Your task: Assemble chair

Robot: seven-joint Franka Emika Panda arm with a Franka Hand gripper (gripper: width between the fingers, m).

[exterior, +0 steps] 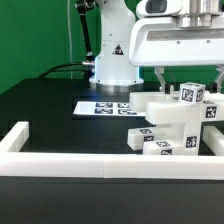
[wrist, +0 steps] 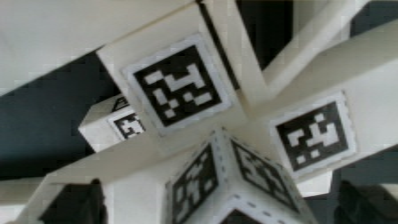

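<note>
I am seeing the gripper (exterior: 190, 78) hanging wide open over the stacked chair parts (exterior: 175, 125), gripping nothing.

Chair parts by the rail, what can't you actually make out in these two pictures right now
- Right end of the pile: cut off by the exterior view's right edge.
- Which pieces are joined or loose: the wrist view sits too close and shows only blurred tagged faces.
- Pile's base: partly behind the white border rail.
</note>
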